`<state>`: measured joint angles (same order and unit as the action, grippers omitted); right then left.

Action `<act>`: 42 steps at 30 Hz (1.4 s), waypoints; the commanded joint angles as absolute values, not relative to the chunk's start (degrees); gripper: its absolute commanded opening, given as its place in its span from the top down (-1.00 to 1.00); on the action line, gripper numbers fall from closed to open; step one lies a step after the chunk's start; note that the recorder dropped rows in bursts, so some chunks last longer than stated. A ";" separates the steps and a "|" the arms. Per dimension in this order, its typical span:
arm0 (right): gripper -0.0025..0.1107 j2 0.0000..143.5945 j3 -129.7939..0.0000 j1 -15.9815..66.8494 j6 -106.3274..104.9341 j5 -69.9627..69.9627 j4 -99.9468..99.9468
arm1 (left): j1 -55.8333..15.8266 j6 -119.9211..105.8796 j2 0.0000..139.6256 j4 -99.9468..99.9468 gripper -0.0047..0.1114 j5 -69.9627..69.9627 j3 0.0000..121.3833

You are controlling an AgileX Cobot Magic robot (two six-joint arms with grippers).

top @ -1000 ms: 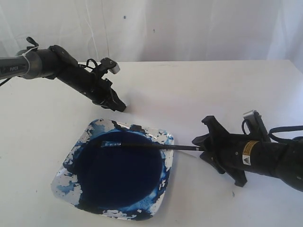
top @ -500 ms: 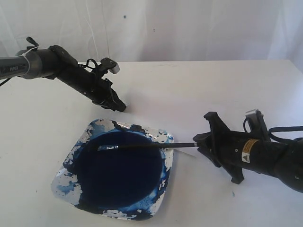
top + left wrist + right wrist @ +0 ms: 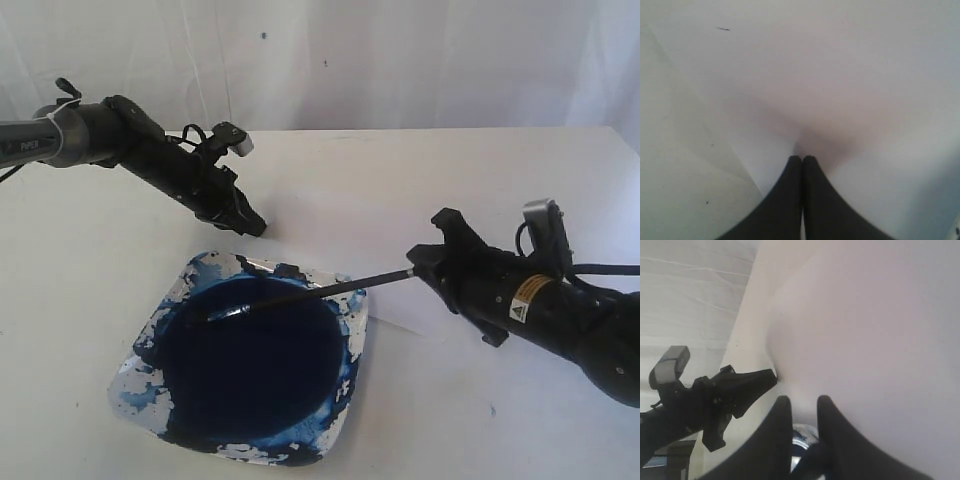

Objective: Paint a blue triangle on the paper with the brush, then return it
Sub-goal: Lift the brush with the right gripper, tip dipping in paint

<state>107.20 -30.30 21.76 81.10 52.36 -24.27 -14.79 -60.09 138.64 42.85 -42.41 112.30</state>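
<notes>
Exterior view. The dish [image 3: 140,372] sits at 7 o'clock on the table [image 3: 520,175] and holds a dark blue pool [image 3: 250,375]. The right gripper [image 3: 416,269], at 2 o'clock of the dish, pinches the brush [image 3: 300,296] by its handle end. The brush slopes down toward 8 o'clock, and its tip lies in the pool near the dish's 10 o'clock edge. The left gripper [image 3: 255,226], at 12 o'clock of the dish, has its jaws pressed together (the left wrist view shows no gap), tips down on the paper [image 3: 340,215]. The paper lies flat from 12 to 3 o'clock of the dish, its near edge faint beside the dish's right rim.
</notes>
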 commanded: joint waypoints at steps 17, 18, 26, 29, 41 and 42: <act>0.72 107.37 -30.69 21.79 55.99 69.96 -18.56 | -15.09 -60.02 139.56 42.34 0.92 -43.03 112.02; 0.72 107.37 -30.91 21.79 55.71 69.96 -18.78 | -15.09 -60.02 139.56 42.34 0.92 -43.03 112.02; 0.72 107.37 -34.30 21.79 54.02 69.96 -22.70 | -15.09 -60.00 139.56 42.34 0.92 -42.93 112.02; 0.72 107.37 -35.97 21.79 51.27 69.96 -24.78 | -15.09 -60.00 139.56 42.34 0.92 -42.93 112.02; 0.90 107.10 -38.84 21.79 45.31 69.96 -28.72 | -15.09 -60.00 139.56 42.34 0.92 -42.93 112.02; 0.90 106.80 -38.82 21.79 44.67 69.96 -28.92 | -15.09 -60.00 139.56 42.34 0.92 -42.93 112.02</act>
<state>107.20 -38.38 21.76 49.16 71.17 -27.08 -14.79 -60.09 138.64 42.86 -42.41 112.30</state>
